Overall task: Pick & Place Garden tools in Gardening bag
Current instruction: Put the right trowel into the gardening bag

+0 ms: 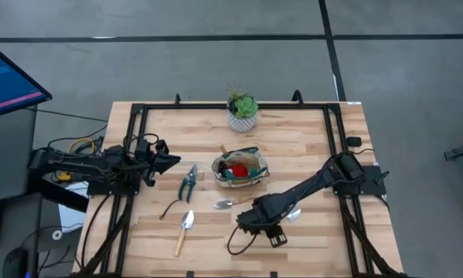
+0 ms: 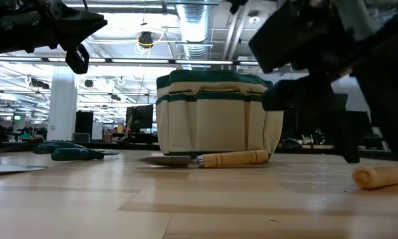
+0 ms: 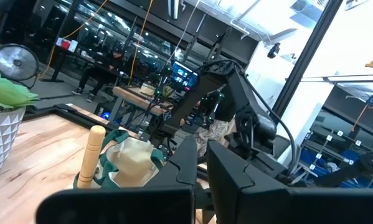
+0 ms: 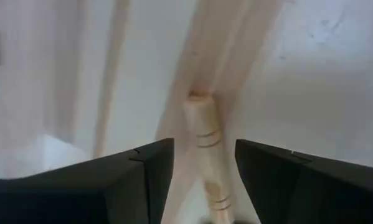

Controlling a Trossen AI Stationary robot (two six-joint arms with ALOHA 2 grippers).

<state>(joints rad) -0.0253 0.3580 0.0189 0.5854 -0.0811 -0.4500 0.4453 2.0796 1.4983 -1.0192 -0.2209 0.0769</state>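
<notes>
The tan gardening bag (image 1: 240,168) with green trim stands at mid-table; a red-and-black item (image 1: 236,165) lies in it and a wooden handle (image 3: 93,155) sticks out of it. A trowel (image 1: 233,203) lies flat just in front of the bag. My right gripper (image 1: 254,220) is open, low over a second trowel, and its fingers stand on either side of that trowel's wooden handle (image 4: 205,143). The blade (image 1: 294,214) shows beside the arm. Pruning shears (image 1: 188,183), a thin black curved tool (image 1: 169,208) and a third trowel (image 1: 185,229) lie on the left. My left gripper (image 1: 168,160) waits shut at the left.
A green plant in a white pot (image 1: 243,113) stands at the far edge behind the bag. A black frame (image 1: 138,116) runs around the tabletop. A monitor (image 1: 7,81) stands off the table's left side. Bare wood (image 1: 316,139) lies right of the bag.
</notes>
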